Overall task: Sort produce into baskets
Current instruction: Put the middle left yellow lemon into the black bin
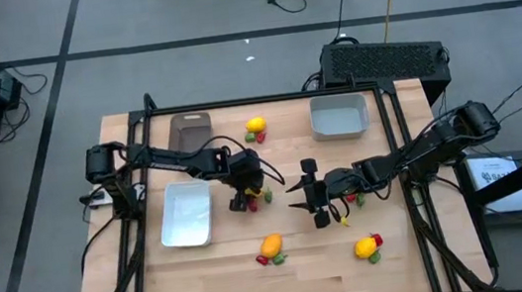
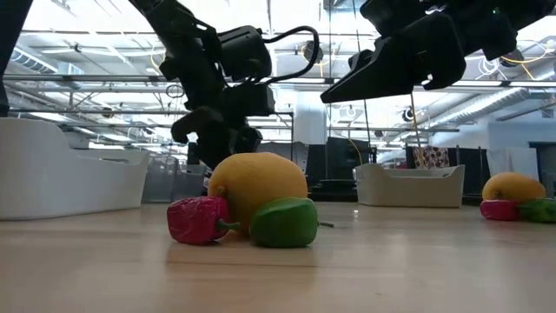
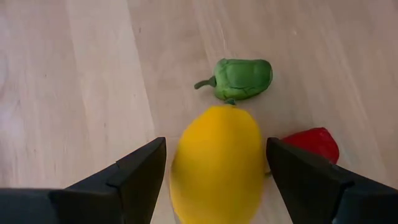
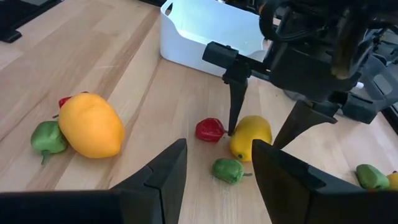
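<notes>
- Left end effector — fingers spread — straddles the lemon, its long axis running between them.
- Right end effector, also spread, waits nearby.

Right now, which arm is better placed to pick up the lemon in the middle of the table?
Left. Its end effector is open and straddles the lemon, a finger on each side. The right end effector hovers open nearby but is not around any piece.
</notes>
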`<state>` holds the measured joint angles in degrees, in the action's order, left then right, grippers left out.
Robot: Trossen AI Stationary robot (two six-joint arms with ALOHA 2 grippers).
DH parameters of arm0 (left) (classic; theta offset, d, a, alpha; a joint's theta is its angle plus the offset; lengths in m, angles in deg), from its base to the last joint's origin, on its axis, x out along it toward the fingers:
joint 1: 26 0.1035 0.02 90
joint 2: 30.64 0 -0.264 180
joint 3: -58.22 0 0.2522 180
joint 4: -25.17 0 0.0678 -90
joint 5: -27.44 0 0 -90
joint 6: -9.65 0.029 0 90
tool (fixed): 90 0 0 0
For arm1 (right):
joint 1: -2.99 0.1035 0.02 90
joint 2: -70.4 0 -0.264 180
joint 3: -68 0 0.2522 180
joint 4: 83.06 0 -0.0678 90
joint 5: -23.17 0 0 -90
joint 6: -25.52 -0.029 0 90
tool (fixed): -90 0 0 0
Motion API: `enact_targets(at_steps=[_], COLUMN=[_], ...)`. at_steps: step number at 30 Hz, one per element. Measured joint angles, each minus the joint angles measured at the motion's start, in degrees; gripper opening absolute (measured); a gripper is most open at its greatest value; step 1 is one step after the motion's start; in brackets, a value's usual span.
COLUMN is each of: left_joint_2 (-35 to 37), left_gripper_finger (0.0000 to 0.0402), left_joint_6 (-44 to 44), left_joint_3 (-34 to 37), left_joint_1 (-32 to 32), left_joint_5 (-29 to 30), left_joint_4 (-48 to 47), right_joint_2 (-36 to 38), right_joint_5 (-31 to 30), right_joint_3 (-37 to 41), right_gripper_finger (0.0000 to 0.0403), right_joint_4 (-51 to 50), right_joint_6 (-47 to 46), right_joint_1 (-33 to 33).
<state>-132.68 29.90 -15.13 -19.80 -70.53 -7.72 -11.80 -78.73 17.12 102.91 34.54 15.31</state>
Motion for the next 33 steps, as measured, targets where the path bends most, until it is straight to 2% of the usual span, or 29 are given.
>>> enact_targets(at_steps=[10,23,33], left_joint_2=[-3.76,-4.09,-4.09], left_gripper_finger=[0.0285,0.0283,0.022], left_joint_6=[-0.35,-0.37,-0.42], left_joint_3=[0.02,0.02,0.02], left_joint_1=[-0.04,-0.04,-0.04], left_joint_5=[-0.82,-0.9,-0.87], left_joint_4=[0.65,1.57,2.16], right_joint_2=[0.0,0.0,0.0], right_joint_5=[0.0,-0.02,-0.04], right_joint_3=[0.02,0.02,0.02], right_gripper_finger=[0.0171,0.0171,0.0171], right_joint_4=[0.09,0.11,0.13], right_joint_6=[-0.34,-0.81,-0.81], right_joint_1=[0.0,0.0,0.0])
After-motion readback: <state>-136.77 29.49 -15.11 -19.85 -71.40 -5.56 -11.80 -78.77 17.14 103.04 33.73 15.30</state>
